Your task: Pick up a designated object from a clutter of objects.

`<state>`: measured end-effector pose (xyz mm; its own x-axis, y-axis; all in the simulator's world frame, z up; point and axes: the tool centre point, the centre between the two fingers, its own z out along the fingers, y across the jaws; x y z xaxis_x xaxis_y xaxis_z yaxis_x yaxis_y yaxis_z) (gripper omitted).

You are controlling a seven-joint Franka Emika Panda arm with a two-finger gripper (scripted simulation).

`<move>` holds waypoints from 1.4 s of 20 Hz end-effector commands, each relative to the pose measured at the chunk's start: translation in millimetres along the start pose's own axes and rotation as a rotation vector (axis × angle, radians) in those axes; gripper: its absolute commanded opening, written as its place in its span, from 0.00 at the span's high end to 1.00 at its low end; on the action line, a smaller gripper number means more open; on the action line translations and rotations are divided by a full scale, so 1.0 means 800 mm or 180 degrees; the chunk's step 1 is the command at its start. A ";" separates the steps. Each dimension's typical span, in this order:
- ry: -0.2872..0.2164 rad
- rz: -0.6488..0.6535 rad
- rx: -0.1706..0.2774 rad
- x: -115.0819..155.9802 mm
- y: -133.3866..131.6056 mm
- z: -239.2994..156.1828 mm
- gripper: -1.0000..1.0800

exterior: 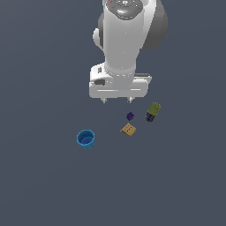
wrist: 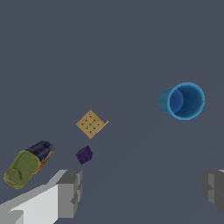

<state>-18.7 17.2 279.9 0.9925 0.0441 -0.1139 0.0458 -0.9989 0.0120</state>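
The step in hand looks like the approach. To do it well, centre the jaws point(exterior: 117, 101) over the purple piece point(exterior: 129, 116) before descending, clear of its neighbours. Left to right in the exterior view: the blue cup point(exterior: 86, 139) lies well apart from the piece, the tan tile point(exterior: 128, 129) just beside it, the olive-green cylinder point(exterior: 152, 111) near it. The jaws are spread, holding nothing; the piece lies on the worktop point(exterior: 44, 176), outside their gap, near one finger.
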 end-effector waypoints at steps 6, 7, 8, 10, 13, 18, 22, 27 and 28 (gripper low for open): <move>0.0004 0.0080 -0.0010 0.001 0.010 -0.001 0.04; 0.0005 0.0114 -0.0015 0.001 0.015 -0.002 0.04; 0.0006 0.0144 -0.0019 0.001 0.018 -0.003 0.04; 0.0007 0.0184 -0.0023 0.002 0.024 -0.004 0.04; 0.0007 0.0194 -0.0024 0.002 0.025 -0.004 0.04; 0.0015 0.0153 -0.0028 0.002 0.020 0.003 0.04; 0.0032 0.0078 -0.0036 0.002 0.013 0.018 0.04; 0.0065 -0.0071 -0.0051 0.000 -0.002 0.048 0.04; 0.0074 -0.0108 -0.0054 -0.001 -0.006 0.055 0.04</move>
<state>-22.5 17.1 244.4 0.9936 0.0618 -0.0945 0.0645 -0.9976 0.0256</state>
